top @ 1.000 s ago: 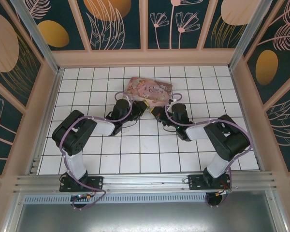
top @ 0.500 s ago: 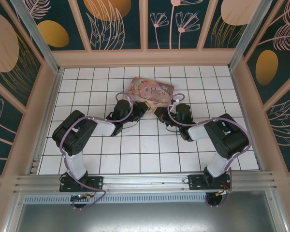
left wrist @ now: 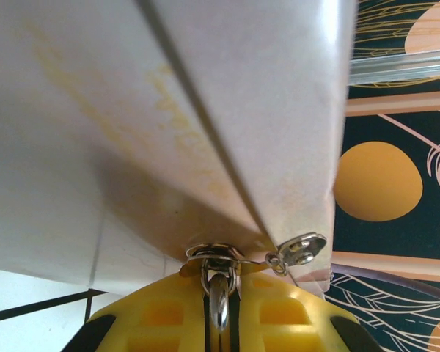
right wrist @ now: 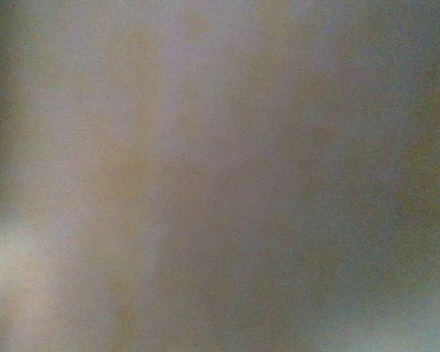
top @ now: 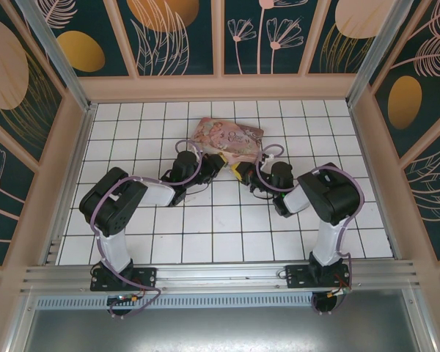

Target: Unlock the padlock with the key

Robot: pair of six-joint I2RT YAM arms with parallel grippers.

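**Steadying the padlock against the tin for keying**

Over the tiled bench [top: 205, 220], the left tool [left wrist: 221, 287] stands narrow, pinching a thin metal loop, apparently the padlock [left wrist: 219, 308], hard against the pale wall of the pink tin [left wrist: 205, 110]. The right tool [top: 239, 173] is closed just beside it; whether it carries the key cannot be told. The padlock is probably light, rigid, slick and free to swivel, so it is best gripped on its flat sides, leaving the keyway clear.
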